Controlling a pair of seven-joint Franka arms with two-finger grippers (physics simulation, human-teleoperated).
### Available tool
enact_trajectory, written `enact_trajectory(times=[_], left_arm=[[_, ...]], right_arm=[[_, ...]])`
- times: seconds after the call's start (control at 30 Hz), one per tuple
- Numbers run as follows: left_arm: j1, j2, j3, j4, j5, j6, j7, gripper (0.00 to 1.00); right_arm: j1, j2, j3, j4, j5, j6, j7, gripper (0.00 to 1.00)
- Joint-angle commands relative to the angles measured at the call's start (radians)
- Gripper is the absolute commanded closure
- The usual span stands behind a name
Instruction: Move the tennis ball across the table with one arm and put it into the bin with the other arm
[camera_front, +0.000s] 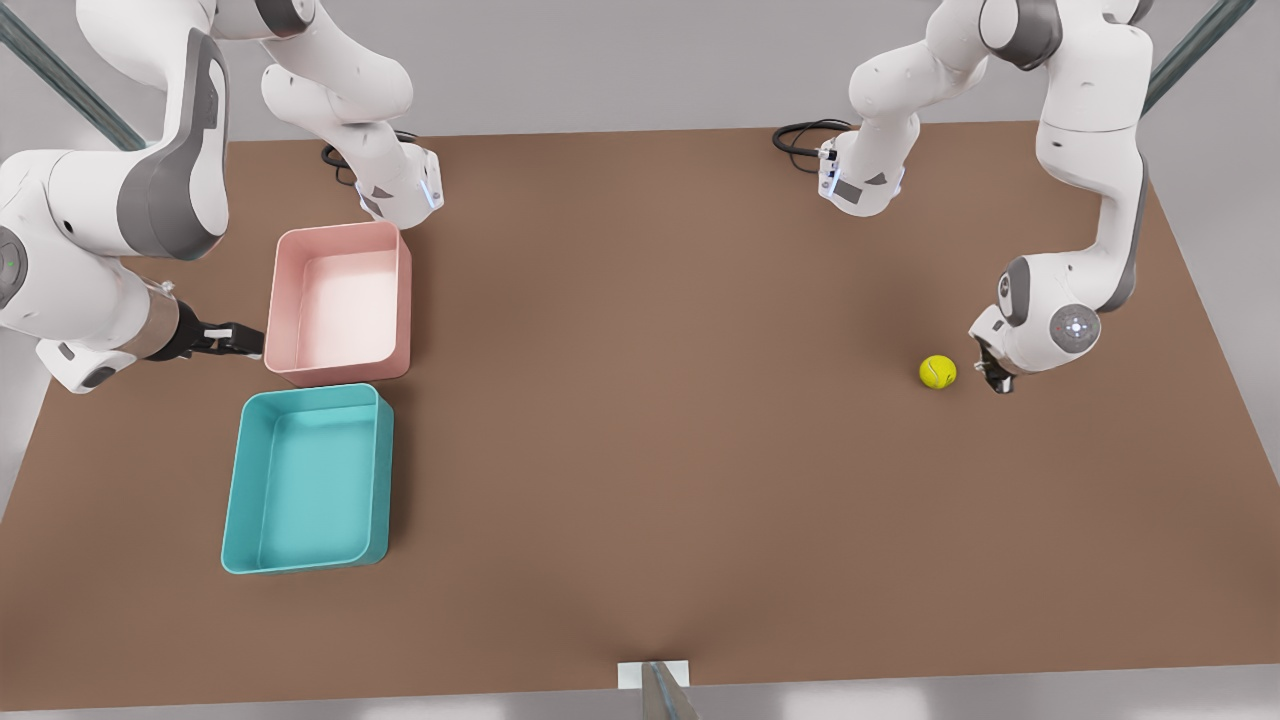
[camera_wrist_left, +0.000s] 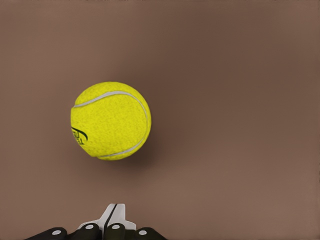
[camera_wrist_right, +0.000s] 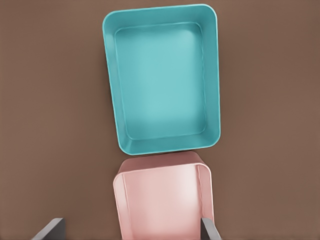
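My left end effector (camera_front: 996, 381), fingers pressed together, sits just beside the one tennis ball (camera_front: 937, 372), which lies toward the front view's right on the surface (camera_front: 650, 450). Far across wait my right end effector (camera_front: 235, 339), spread wide, one teal bin (camera_front: 305, 478), one pink tray (camera_front: 342, 302).

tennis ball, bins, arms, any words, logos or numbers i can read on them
Tennis ball: a dark printed mark curves round its edge in the left wrist view, cut off and too blurred to read.
Teal bin: no text.
Pink bin: no text.
Table: no text.
Arm by the ball: a round lit dot pattern on its wrist, a sign and not words.
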Motion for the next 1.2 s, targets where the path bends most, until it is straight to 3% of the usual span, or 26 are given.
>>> enact_trajectory(times=[0.0,0.9,0.97,1.07,1.1,1.13,1.17], left_arm=[[-0.002,0.007,0.0,0.0,-0.035,-0.011,0.42,0.79],[0.01,0.017,0.031,0.002,-0.01,0.011,0.161,0.79],[-0.051,0.022,0.031,0.002,-0.012,0.011,0.08,0.79],[-0.293,0.06,0.031,0.031,-0.026,0.023,-0.233,0.79],[-0.41,0.141,0.032,0.13,-0.116,0.023,-0.354,0.79],[-0.519,0.155,0.032,0.23,-0.268,-0.006,-0.526,0.79],[-0.534,0.108,0.032,0.293,-0.36,-0.127,-0.694,0.79]], right_arm=[[0.0,-0.001,0.0,0.0,-0.001,-0.002,-0.006,0.0],[-0.001,0.0,-0.003,0.0,-0.003,-0.002,-0.007,0.0],[-0.001,0.0,-0.003,0.0,-0.003,-0.002,-0.007,0.0],[-0.001,0.0,-0.003,0.0,-0.004,-0.002,-0.007,0.0],[-0.001,0.0,-0.003,0.0,-0.004,-0.002,-0.007,0.0],[-0.001,0.0,-0.003,0.0,-0.006,-0.002,-0.007,0.0],[-0.001,0.0,-0.003,0.0,-0.006,-0.002,-0.007,0.0]])
